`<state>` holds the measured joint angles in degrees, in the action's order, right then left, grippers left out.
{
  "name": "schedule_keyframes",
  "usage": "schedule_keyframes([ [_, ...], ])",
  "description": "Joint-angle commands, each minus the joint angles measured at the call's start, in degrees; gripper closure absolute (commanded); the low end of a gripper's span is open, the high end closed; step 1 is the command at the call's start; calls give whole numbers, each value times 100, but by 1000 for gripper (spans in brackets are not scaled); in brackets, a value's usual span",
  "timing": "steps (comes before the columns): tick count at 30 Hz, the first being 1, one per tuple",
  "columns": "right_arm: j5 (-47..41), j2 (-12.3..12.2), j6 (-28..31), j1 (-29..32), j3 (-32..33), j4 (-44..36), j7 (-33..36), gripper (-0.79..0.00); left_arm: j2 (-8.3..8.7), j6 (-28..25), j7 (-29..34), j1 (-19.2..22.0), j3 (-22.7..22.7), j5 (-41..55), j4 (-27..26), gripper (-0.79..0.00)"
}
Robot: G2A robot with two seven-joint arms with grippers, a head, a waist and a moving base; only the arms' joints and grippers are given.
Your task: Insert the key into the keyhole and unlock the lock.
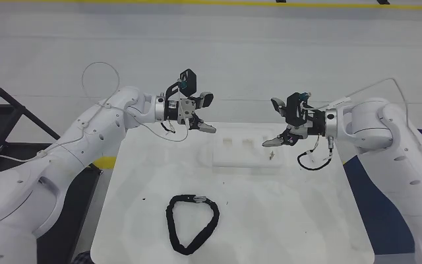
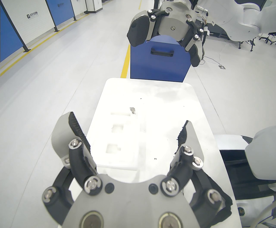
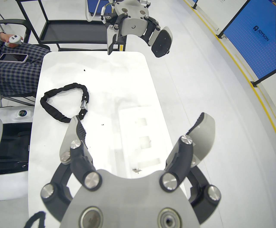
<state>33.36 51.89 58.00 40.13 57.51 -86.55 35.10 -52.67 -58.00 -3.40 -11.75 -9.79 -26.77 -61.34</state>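
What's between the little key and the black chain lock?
Only part of the white tray and bare table lie between the key and the chain lock, seen in the top view.

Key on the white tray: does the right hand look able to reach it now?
Probably yes. The right hand is open and close to the key, which lies uncovered on the tray with nothing between them.

Robot lab, yellow floor lines (image 2: 125, 67), blue panels (image 2: 59, 9)
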Motion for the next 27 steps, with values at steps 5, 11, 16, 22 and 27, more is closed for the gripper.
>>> schedule_keyframes([
  [5, 0, 0, 0, 0, 0, 0, 0, -784, 0, 0, 0, 0, 0, 0, 0, -785],
  [11, -53, 8, -2, -180, -35, 82, 5, -785, 8, 0, -97, 273, -89, 116, 181, -785],
  [16, 330, 8, -684, 172, -66, -21, -119, -785, 8, 0, -97, 273, -89, 116, 181, -785],
  [22, -291, 69, -2582, 383, -199, 554, 680, -785, 8, 0, -97, 273, -89, 116, 181, -785],
  [27, -727, 190, -3541, 381, -455, 1219, 1089, -785, 8, 0, -97, 273, -89, 116, 181, -785],
])
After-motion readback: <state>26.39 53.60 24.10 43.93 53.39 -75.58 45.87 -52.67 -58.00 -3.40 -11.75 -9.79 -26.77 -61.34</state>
